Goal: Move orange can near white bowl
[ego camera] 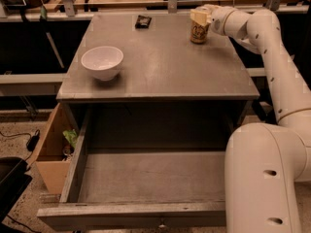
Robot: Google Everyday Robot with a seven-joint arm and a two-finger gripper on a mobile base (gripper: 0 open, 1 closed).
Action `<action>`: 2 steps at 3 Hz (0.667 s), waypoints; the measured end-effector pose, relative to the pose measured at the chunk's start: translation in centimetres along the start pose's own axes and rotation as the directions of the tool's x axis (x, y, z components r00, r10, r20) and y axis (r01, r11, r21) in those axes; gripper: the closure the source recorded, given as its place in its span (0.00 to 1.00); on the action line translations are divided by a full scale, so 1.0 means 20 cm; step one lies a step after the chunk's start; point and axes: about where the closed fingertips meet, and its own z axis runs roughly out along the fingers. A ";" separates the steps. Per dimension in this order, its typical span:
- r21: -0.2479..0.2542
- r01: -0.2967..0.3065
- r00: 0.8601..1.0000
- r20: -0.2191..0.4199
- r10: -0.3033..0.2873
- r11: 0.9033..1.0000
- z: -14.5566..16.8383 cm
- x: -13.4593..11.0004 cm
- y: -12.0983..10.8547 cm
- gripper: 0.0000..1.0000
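The orange can [198,33] stands upright near the far right corner of the grey table [160,67]. My gripper [200,16] is at the can's top, reaching in from the right, and covers its upper part. The white bowl [102,62] sits on the left side of the table, well apart from the can and nearer the front edge.
A small flat black packet [143,21] lies near the table's far edge, left of the can. Below the tabletop a wide drawer [146,178] is pulled out toward the front. A cardboard box [51,154] stands on the floor at the left. My arm [272,57] runs down the right side.
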 end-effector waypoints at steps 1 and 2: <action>-0.044 0.038 0.999 0.024 -0.037 0.998 -0.05 -0.11 0.07 1.00; -0.060 0.102 0.992 0.082 -0.097 0.993 -0.27 -0.33 0.13 1.00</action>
